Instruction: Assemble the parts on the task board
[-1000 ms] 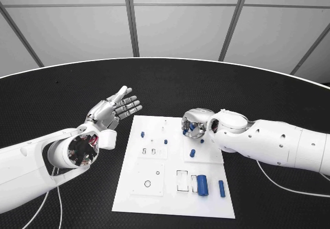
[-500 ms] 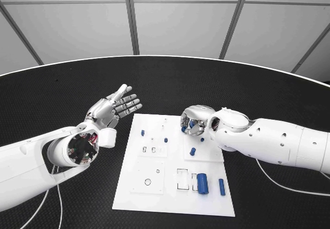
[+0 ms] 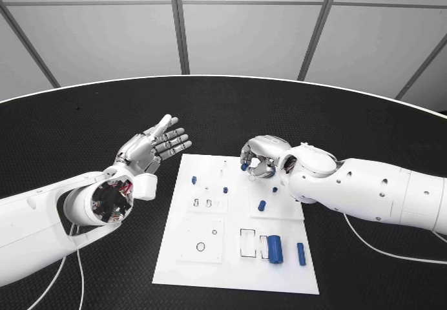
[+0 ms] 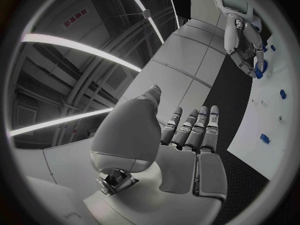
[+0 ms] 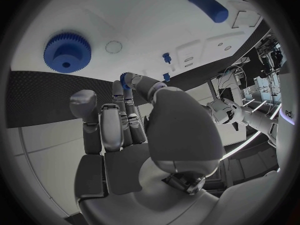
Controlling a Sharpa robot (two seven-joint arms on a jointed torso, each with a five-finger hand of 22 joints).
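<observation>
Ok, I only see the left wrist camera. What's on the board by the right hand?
Observer: A blue gear lies flat on the task board, close to the right hand, which pinches a small blue part.
Operator: And at the board's near end?
Observer: A thick blue cylinder and a thinner blue rod lie side by side near its right corner.
Operator: Is the left hand over the board?
Observer: No, the left hand is raised, fingers apart, over the black table left of the board.

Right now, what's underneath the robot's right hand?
The right hand, pinching a small blue part, hovers over the task board's far edge. A blue gear lies on the board nearby. The board directly under the palm is covered.
</observation>
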